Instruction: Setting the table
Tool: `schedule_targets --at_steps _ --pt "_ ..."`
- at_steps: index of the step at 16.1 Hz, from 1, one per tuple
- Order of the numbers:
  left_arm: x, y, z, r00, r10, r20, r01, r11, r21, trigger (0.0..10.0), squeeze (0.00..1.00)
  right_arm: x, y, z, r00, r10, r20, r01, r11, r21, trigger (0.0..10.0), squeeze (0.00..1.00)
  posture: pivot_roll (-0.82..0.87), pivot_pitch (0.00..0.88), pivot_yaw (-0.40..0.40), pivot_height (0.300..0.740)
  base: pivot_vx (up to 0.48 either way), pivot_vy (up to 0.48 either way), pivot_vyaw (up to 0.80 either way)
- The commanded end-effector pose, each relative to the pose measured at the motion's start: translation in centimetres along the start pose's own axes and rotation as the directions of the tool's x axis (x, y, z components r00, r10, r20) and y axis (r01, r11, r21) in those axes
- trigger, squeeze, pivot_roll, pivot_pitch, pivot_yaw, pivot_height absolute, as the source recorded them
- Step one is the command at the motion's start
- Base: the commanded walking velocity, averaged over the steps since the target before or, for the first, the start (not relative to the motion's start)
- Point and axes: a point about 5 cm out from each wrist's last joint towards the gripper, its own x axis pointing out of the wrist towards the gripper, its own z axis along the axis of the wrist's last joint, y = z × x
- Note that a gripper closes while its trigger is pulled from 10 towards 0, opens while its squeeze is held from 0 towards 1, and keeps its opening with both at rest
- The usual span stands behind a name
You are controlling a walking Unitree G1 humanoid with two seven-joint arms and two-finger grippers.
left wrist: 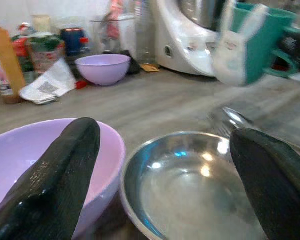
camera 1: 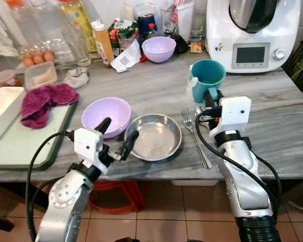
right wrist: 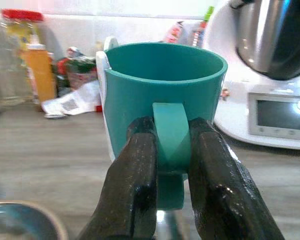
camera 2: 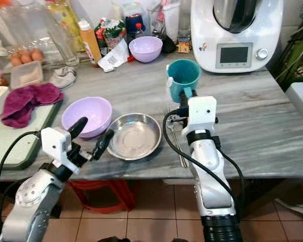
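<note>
A teal mug hangs upright above the grey counter, and my right gripper is shut on its handle. A steel plate lies near the counter's front edge with a lilac bowl touching its left side. A fork lies just right of the plate, partly under my right wrist. My left gripper hangs open in front of the bowl and plate, one finger before each, holding nothing.
A second lilac bowl sits at the back among bottles and jars. A white kitchen machine stands at the back right. At the left lie a magenta cloth, a green board and a white tray.
</note>
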Motion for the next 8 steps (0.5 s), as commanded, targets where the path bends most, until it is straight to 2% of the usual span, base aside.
schedule_targets --at_steps 1,5,8 --pt "-0.1 -0.3 0.4 0.999 -0.042 0.005 0.042 0.999 0.002 10.0 0.0 0.5 0.0 1.3 0.999 0.018 0.05 -0.019 1.0 0.02 10.0 0.0 -0.12 0.144 0.093 0.74 0.0 0.0 0.0" --pt "-0.2 -0.4 0.4 0.996 -0.093 0.0 0.093 0.996 -0.003 10.0 0.0 1.2 0.1 1.7 0.995 0.073 0.067 -0.075 0.997 0.031 10.0 0.0 -0.13 0.144 0.093 0.74 0.0 0.0 0.0" --pt "-0.3 -0.5 0.1 0.994 -0.109 -0.007 0.109 0.994 -0.013 10.0 0.0 2.8 0.5 1.4 0.99 0.128 0.063 -0.13 0.991 0.025 10.0 0.0 -0.12 0.144 0.091 0.74 0.0 0.0 0.0"
